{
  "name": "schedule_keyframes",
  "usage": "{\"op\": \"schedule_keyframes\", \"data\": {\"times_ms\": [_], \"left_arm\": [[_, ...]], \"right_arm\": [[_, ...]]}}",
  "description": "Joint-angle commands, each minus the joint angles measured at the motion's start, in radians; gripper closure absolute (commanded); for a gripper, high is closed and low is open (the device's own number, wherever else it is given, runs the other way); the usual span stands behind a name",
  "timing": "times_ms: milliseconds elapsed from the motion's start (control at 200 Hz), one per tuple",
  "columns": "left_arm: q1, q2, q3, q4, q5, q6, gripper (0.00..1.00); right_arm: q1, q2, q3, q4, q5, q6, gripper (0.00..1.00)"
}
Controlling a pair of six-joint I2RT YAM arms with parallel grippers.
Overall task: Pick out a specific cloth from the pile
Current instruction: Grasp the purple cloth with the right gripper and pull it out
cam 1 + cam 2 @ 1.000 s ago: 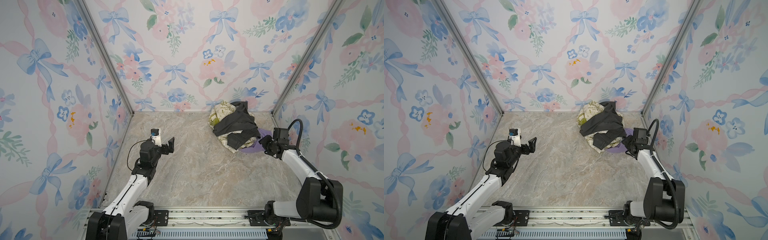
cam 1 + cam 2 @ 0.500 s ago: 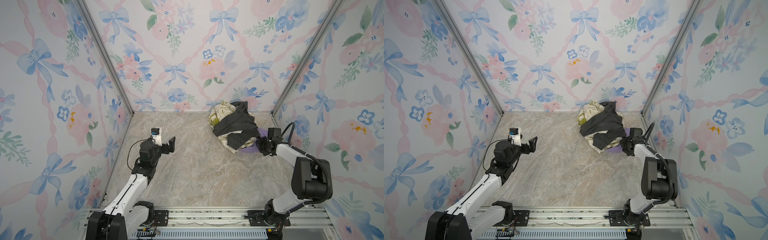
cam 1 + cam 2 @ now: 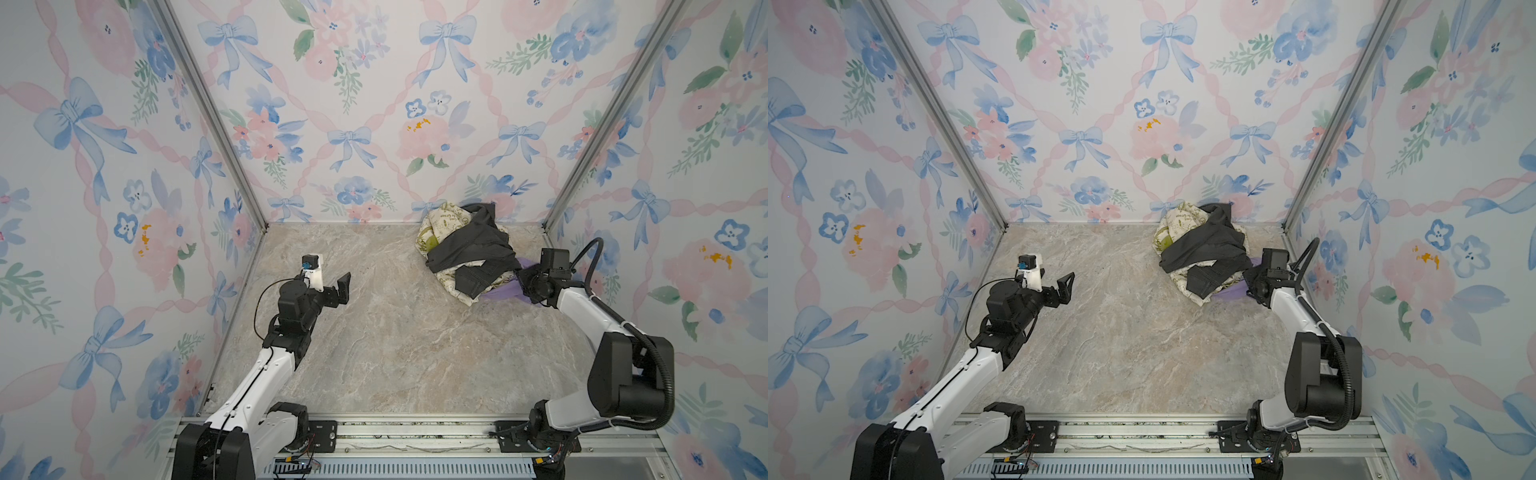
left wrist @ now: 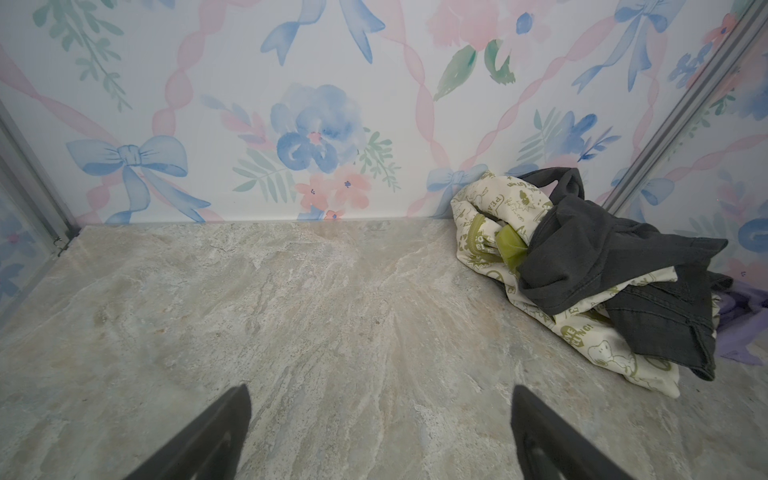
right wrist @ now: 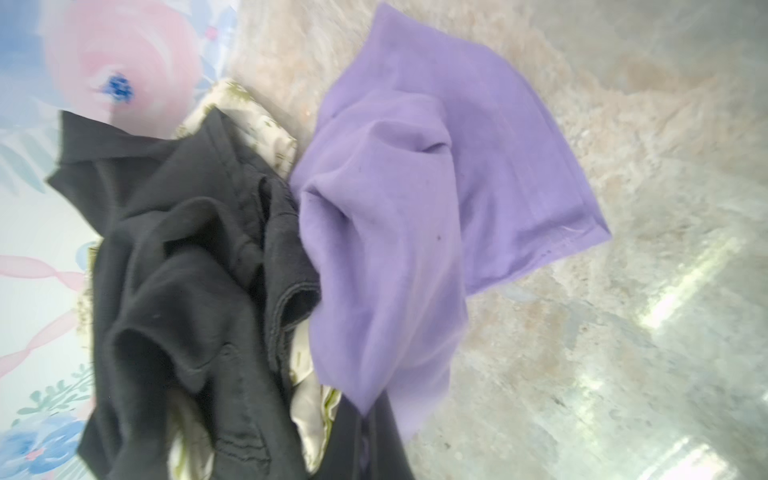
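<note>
The pile (image 3: 465, 249) (image 3: 1204, 249) lies at the back right against the wall. A dark grey cloth (image 3: 469, 245) is draped over a cream cloth with green print (image 3: 436, 224). The lavender cloth (image 3: 500, 293) (image 3: 1235, 291) (image 4: 744, 328) sticks out flat from under the pile's right front. My right gripper (image 3: 524, 286) (image 3: 1252, 286) (image 5: 365, 432) is low at that side, shut on a pulled-up fold of the cloth (image 5: 415, 199). My left gripper (image 3: 338, 286) (image 3: 1065, 286) (image 4: 380, 388) hovers open over bare table at mid left, nothing between its fingers.
The marble-patterned table (image 3: 395, 340) is boxed in by floral walls at the back and on both sides. The pile touches the back wall near the right corner post (image 3: 552, 216). A metal rail (image 3: 415, 432) runs along the front edge.
My right gripper has shut on the purple cloth's edge. The left arm has not moved.
</note>
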Motion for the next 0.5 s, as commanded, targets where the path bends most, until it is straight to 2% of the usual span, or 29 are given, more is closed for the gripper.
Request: {"op": "schedule_keyframes", "data": {"times_ms": [0,200,495], "left_arm": [[0.008,-0.003,0.043,0.019,0.024,0.012,0.02],[0.008,0.001,0.074,0.019,0.044,0.001,0.02],[0.008,0.005,0.083,0.034,0.063,-0.042,0.02]], "right_arm": [[0.021,-0.055,0.081,-0.022,0.095,-0.007,1.00],[0.042,-0.103,0.162,-0.032,0.155,-0.023,1.00],[0.047,-0.133,0.269,-0.033,0.186,-0.066,1.00]]}}
